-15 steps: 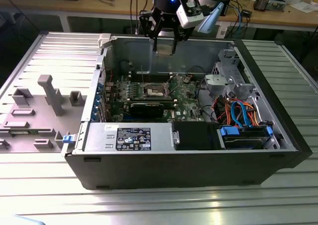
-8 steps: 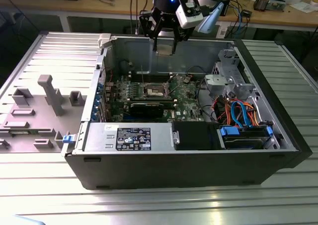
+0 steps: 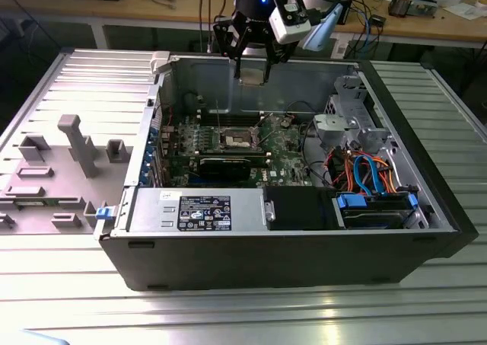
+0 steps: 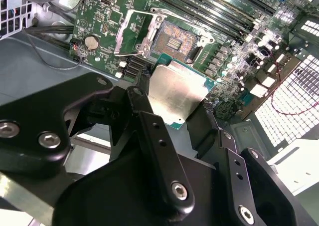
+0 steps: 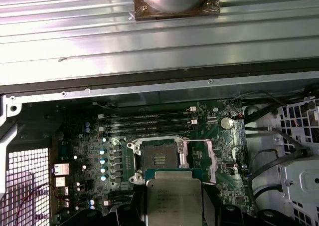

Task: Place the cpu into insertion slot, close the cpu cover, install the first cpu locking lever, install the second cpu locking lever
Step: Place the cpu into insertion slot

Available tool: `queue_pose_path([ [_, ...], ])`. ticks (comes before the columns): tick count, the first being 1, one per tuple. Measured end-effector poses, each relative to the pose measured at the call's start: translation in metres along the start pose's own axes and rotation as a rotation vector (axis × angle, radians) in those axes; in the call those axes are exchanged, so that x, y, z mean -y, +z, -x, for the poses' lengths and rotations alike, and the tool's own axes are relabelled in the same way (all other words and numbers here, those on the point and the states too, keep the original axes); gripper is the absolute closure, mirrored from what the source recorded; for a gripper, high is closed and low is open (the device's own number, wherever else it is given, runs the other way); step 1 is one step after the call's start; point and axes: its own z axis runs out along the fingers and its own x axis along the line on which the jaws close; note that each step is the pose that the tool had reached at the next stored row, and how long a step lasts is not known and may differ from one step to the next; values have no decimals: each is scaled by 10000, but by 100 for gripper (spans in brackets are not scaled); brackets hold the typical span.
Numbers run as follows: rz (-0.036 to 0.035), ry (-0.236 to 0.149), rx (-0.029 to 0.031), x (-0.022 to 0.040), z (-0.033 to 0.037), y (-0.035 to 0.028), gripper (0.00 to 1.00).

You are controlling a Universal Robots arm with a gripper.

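Gripping the cpu [image 4: 177, 94], the tool [image 3: 252, 75] hangs above the case [image 3: 266, 257], its socket [image 5: 159, 158] uncovered.

Gripper [image 4: 174, 106] downward, clamped on the cpu [image 4: 175, 89]

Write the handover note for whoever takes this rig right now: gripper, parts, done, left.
Gripper: shut on the cpu, gripping it by two opposite edges above the open computer case.
Insertion slot: empty, contacts bare, directly past the cpu in both wrist views.
Cpu cover: swung open at the slot's side.
Done: cpu is in the gripper.
Left: cpu not yet in the slot, cover not closed, both lever steps undone.
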Motion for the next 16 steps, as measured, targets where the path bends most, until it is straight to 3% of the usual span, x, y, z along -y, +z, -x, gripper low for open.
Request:
queue_pose_path([
  [6, -9, 62, 6, 5, 0, 0, 45],
  [16, 2, 816, 70, 6, 1, 7, 45],
])
